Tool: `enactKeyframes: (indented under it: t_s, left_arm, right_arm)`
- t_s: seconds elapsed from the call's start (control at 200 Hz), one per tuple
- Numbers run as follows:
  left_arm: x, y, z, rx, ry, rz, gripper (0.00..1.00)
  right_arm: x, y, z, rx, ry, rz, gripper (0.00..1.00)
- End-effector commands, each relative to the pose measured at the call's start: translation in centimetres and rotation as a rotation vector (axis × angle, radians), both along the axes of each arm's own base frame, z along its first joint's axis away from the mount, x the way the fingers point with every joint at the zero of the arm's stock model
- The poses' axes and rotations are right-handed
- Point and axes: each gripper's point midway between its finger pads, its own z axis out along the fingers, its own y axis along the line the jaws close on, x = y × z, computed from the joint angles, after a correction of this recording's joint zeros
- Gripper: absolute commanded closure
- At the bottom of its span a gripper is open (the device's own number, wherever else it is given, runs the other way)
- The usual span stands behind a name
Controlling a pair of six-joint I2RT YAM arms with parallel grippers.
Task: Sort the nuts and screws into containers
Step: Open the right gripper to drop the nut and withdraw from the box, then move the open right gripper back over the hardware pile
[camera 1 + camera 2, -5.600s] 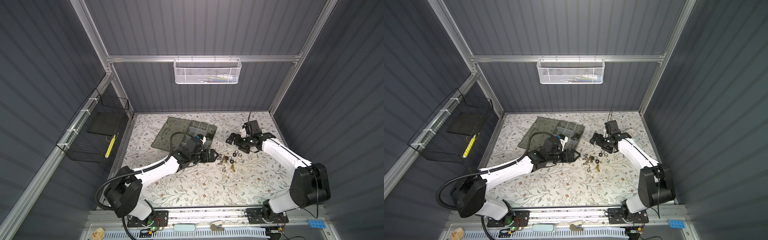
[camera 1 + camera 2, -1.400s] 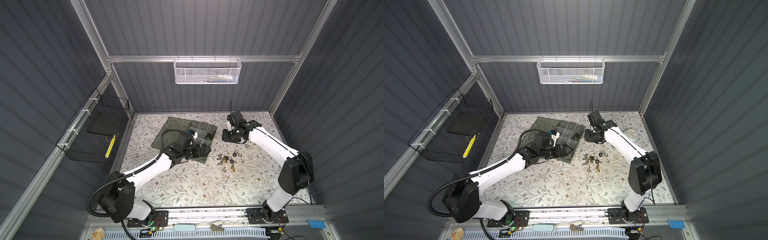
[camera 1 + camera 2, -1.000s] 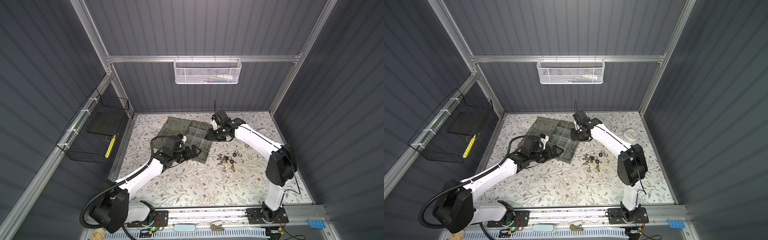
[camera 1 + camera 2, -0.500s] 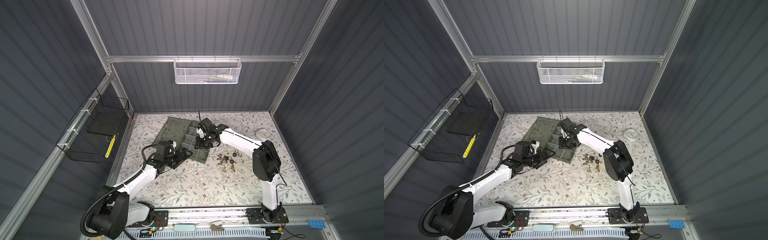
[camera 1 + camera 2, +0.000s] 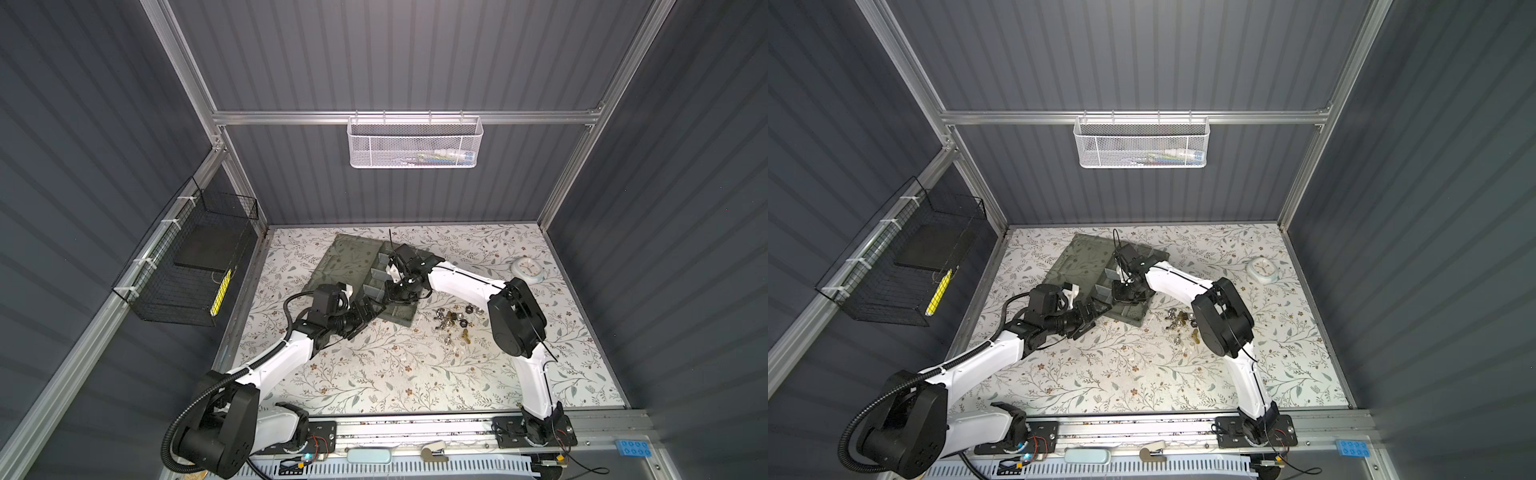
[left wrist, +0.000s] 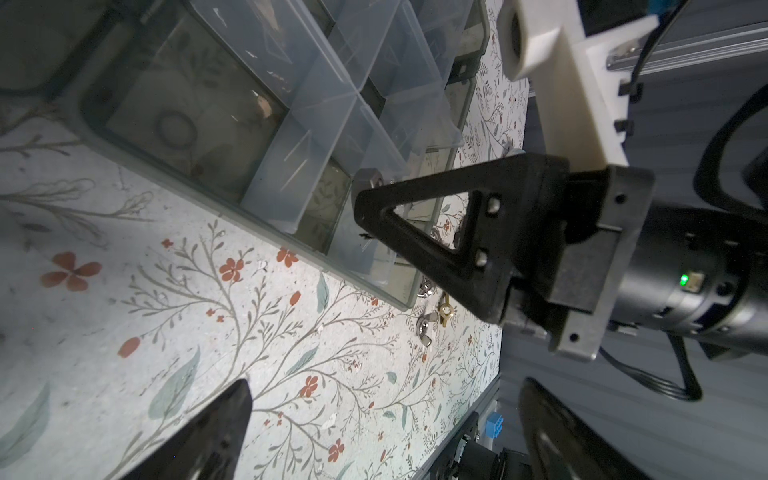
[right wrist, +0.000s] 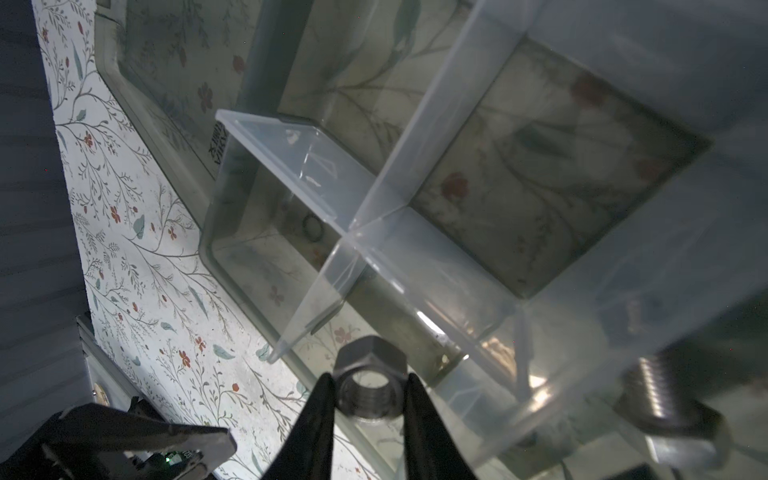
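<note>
I am pinching a grey hexagonal nut in my right gripper. In the right wrist view its two black fingers are pressing on opposite flats of the nut, with the threaded hole facing the camera. I am reaching across from the right in both top views and holding the nut over the open box, low above its compartments. In the left wrist view the nut is sitting at a fingertip just above a pale divider; which compartment is lying under it I cannot tell.

My left gripper is hanging with its jaws spread wide over the flowered table, just beside the box's near long side.

A dark ring is lying in the corner compartment. A silver screw is showing, blurred, through a translucent wall of another.

The loose screws and nuts are lying in a small heap on the table just to the right of the box. The lid is lying flat, folded open on the box's far left side. A white round clock is sitting well apart at the table's far right.
</note>
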Motion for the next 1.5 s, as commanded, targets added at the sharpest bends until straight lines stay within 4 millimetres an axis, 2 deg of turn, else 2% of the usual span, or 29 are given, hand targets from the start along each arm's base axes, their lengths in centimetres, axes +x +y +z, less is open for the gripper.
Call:
enactKeyframes:
  t_s: [0.0,0.33,0.46,0.73,0.936,1.076,1.166,1.266,1.401,1.496]
  left_arm:
    - [-0.3,0.1,0.4,-0.021,0.0,-0.001,0.0]
    - [-0.4,0.4,0.8,-0.01,-0.007,0.002,0.0]
    - [-0.5,0.4,1.1,-0.012,-0.015,0.002,0.0]
    - [-0.1,0.3,3.0,-0.018,-0.053,-0.003,0.0]
    - [0.0,-0.2,3.7,0.0,-0.073,-0.022,0.0]
    - [-0.1,-1.6,4.2,0.039,-0.101,-0.06,0.0]
    - [-0.2,-3.4,4.5,0.064,-0.124,-0.102,0.0]
    - [-0.2,-5.8,4.8,0.089,-0.146,-0.16,0.0]
    - [0.3,-8.7,4.8,0.065,-0.15,-0.208,0.0]
    - [0.4,-10.8,4.9,0.067,-0.161,-0.253,0.0]
  right_arm:
    - [-0.2,0.0,-0.7,-0.015,0.021,-0.005,0.68]
    - [-0.1,0.0,-0.2,-0.009,0.011,-0.002,0.6]
    - [0.1,0.2,0.6,0.001,-0.001,-0.002,0.55]
    - [1.3,-0.6,4.6,0.036,-0.076,-0.023,0.46]
    - [1.9,-2.5,8.1,0.054,-0.142,-0.05,0.38]
    - [2.1,-4.9,9.6,0.045,-0.177,-0.086,0.28]
    - [2.2,-7.0,10.1,0.024,-0.202,-0.119,0.23]
    - [2.4,-10.3,10.0,-0.008,-0.211,-0.177,0.15]
    - [2.5,-16.1,8.6,-0.066,-0.186,-0.288,0.02]
    - [2.1,-19.9,8.0,-0.11,-0.187,-0.355,0.01]
